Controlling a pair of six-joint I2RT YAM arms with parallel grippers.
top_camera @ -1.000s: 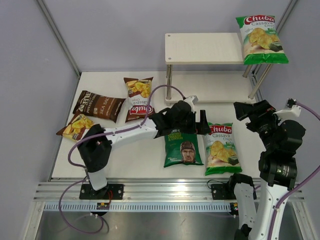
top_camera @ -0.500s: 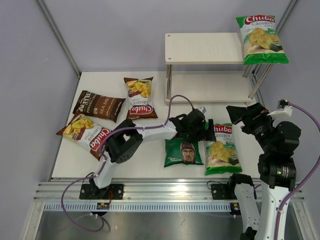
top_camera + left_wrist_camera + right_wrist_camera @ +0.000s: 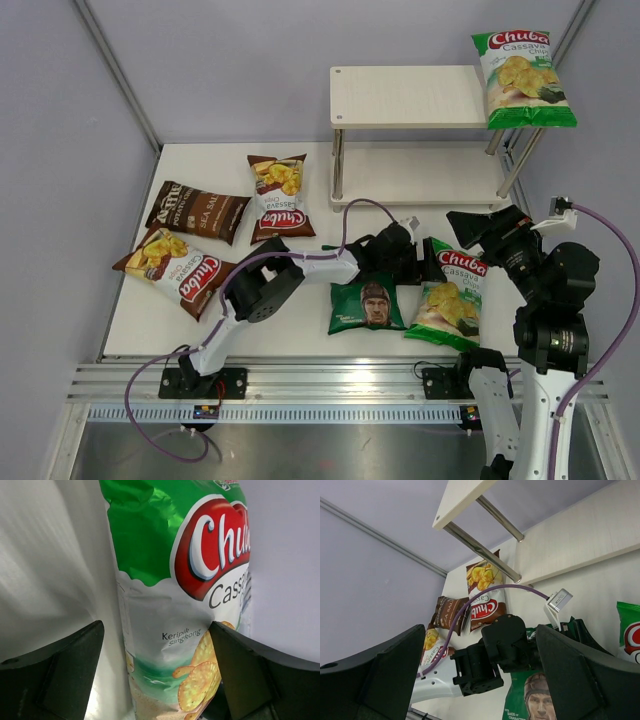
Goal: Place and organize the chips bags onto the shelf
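Note:
A green-white Chuba chips bag [image 3: 452, 298] lies skewed at the table's front right. My left gripper [image 3: 425, 262] is at the bag's top left edge. In the left wrist view this bag [image 3: 170, 630] stands between the fingers of the left gripper [image 3: 156, 630]; the jaws are wide open, with a gap on the left side. My right gripper [image 3: 478, 226] hangs open in the air just right of it, holding nothing [image 3: 480, 635]. Another green-white bag [image 3: 522, 78] sits on the right end of the shelf's top board [image 3: 405, 95]. A dark green REAL bag [image 3: 367, 305] lies under the left arm.
One brown Chuba bag [image 3: 278, 195] lies left of the shelf and another [image 3: 172, 265] near the table's left edge. The dark-brown Sea Salt bag [image 3: 197, 210] lies between them. The shelf's lower board [image 3: 420, 175] is bare. Grey walls close in on both sides.
My left gripper has swung right, off the dark green bag and around the green-white bag's edge. That bag has turned and shifted slightly right. The right gripper drifted a little left.

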